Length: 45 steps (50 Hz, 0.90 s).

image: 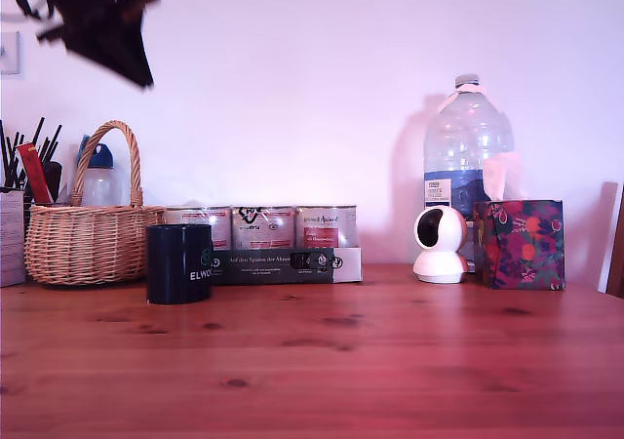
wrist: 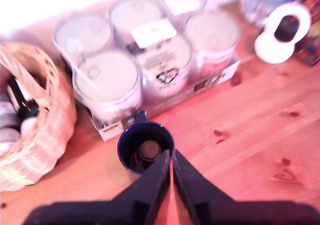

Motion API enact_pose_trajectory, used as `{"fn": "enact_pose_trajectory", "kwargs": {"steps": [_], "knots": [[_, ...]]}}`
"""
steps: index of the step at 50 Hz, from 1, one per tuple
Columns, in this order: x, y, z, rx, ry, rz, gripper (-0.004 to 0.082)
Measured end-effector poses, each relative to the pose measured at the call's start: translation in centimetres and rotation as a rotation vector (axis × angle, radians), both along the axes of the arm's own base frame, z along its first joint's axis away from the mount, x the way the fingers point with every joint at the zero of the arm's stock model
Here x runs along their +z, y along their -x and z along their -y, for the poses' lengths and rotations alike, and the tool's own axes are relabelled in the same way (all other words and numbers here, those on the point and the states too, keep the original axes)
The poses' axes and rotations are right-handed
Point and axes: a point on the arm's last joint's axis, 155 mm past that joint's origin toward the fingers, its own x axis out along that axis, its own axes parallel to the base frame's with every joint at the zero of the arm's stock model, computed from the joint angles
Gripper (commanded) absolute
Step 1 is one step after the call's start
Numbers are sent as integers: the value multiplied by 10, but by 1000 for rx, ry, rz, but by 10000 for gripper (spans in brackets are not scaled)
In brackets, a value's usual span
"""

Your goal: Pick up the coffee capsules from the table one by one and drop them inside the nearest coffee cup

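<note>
- The coffee capsule (wrist: 149,150) lies inside the mug (wrist: 145,147), seen from above in the wrist view as a dark round pod on the mug's floor (the picture is blurred, so its finer shape is hard to tell).
- In the exterior view the mug (image: 179,263) stands upright on the wooden table (image: 370,361), dark navy with white lettering on its side; the capsule is hidden there by the mug's wall.
- The gripper (wrist: 172,157) is closed and empty, its two dark fingers (wrist: 156,177) pressed tip to tip high above the mug's rim in the wrist view.
- In the exterior view the arm (image: 97,15) is a blurred dark shape high up, at about 11 o'clock from the mug and well apart from it.
- Just behind the mug, at about 1 o'clock from it in the exterior view, sit the silver tins (image: 263,226) in a cardboard tray (image: 283,264).
- The wicker basket (image: 88,239) stands close beside the mug at 9 o'clock in the exterior view, holding a bottle.
- Well away at 3 o'clock are a small white camera (image: 440,244), a large water bottle (image: 466,146) behind it, and a patterned box (image: 520,244).
</note>
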Motion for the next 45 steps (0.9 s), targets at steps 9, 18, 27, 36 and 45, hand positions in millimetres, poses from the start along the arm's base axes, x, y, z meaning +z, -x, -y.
{"fn": "enact_pose_trajectory", "kwargs": {"steps": [9, 18, 27, 36, 45], "knots": [[-7, 33, -5, 15, 28, 56, -14], [-47, 65, -10, 19, 37, 68, -14], [-87, 97, -15, 44, 76, 79, -14], [-105, 130, -21, 47, 97, 162, -14], [-142, 158, -34, 107, 143, 158, -14]]}}
